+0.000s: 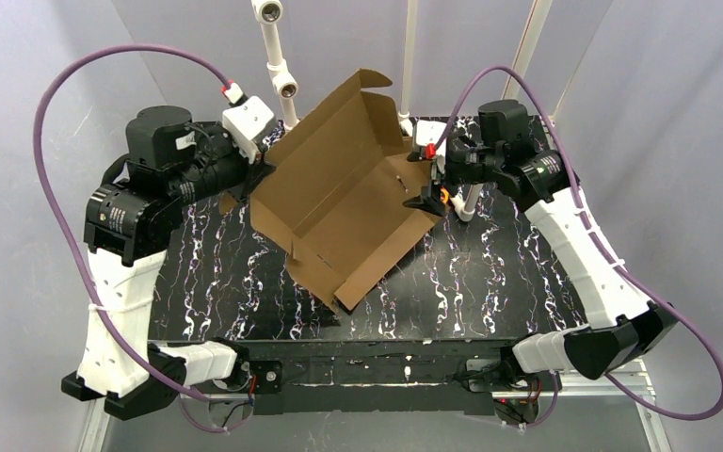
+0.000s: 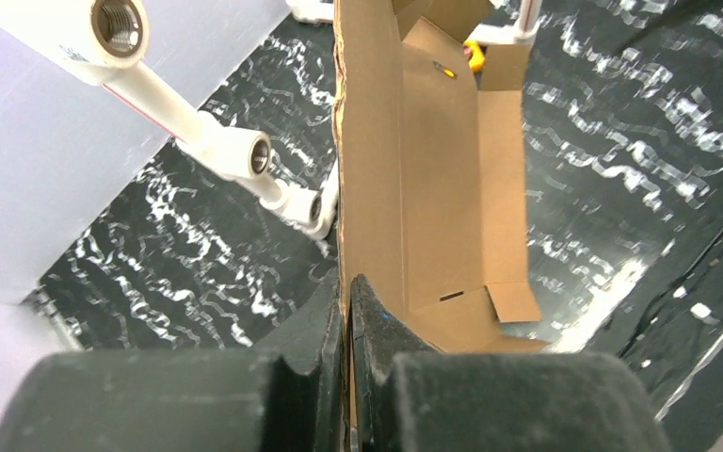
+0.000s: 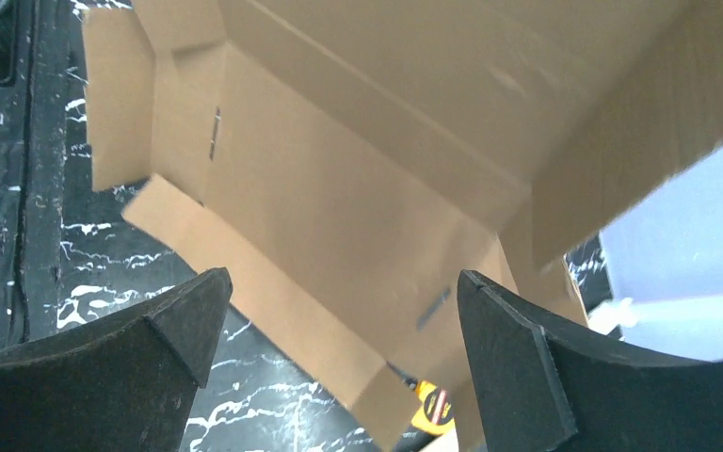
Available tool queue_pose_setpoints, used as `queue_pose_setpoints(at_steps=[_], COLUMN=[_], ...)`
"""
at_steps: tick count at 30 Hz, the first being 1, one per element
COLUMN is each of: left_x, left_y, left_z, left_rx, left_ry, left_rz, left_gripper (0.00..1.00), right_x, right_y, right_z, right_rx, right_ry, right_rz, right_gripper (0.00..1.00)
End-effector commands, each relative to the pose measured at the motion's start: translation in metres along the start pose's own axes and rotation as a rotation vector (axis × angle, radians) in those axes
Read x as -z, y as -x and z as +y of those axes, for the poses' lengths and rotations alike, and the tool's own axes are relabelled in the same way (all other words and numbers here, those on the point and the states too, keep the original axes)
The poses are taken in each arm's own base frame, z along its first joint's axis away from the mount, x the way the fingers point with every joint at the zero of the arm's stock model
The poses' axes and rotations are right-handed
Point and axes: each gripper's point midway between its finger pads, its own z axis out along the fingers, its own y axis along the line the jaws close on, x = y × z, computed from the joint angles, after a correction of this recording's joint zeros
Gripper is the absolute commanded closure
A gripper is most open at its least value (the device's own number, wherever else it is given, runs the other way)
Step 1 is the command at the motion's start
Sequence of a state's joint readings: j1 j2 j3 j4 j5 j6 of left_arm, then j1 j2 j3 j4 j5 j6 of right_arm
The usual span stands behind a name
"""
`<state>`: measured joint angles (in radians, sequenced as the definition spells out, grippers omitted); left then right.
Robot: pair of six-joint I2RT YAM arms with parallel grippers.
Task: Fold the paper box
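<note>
The left gripper (image 2: 346,315) has its jaws pressed together on a thin cardboard edge, the sheet running straight up from between the two black fingers (image 2: 369,311) in the left wrist view; from above, that same left gripper (image 1: 259,171) meets the far left side of the paper box (image 1: 348,202). The right gripper (image 3: 341,282) stands with its jaws wide apart, its dark fingers (image 3: 184,325) at either side of the picture and nothing clamped between them; brown panels fill the space beyond, and whether a fingertip touches them cannot be told. From above, the right gripper (image 1: 430,193) sits just beside the right edge of the box. The paper box (image 2: 433,188) is open and unfolded, lying diagonally across the middle of the table (image 1: 490,273), its large lid panel tilted up toward the back and its side flaps loose; its near corner comes down on the black, white-veined tabletop. In the right wrist view the paper box (image 3: 358,169) shows crease lines and a narrow slot. A small yellow object (image 3: 433,407), too hidden to name, peeks out under the box's edge. White PVC pipe frame (image 1: 278,66) with open fittings rises behind the table, close to the left gripper, and purple cables (image 1: 52,188) loop from both arms
</note>
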<state>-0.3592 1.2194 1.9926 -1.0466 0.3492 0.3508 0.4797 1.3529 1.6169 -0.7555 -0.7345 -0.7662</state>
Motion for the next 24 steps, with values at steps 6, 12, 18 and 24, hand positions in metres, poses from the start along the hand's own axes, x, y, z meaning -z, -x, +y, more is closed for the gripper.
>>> queue_pose_setpoints(at_steps=[6, 12, 18, 24], left_x=[0.02, 0.028, 0.031, 0.036], left_y=[-0.03, -0.001, 0.003, -0.002], left_z=[0.004, -0.014, -0.025, -0.03], left_rx=[-0.239, -0.252, -0.243, -0.242], left_ry=[0.067, -0.011, -0.054, -0.063], left_rz=[0.081, -0.041, -0.073, -0.078], left_gripper=[1.0, 1.0, 1.0, 1.0], right_x=[0.026, 0.006, -0.01, -0.012], right_y=[-0.042, -0.081, -0.095, -0.107], right_z=[-0.015, -0.031, -0.055, -0.063], right_rx=[-0.104, -0.119, -0.225, -0.249], right_ry=[-0.078, -0.134, -0.214, -0.262], right_rz=[0.034, 0.068, 0.04, 0.059], right_gripper=[0.02, 0.0, 0.0, 0.1])
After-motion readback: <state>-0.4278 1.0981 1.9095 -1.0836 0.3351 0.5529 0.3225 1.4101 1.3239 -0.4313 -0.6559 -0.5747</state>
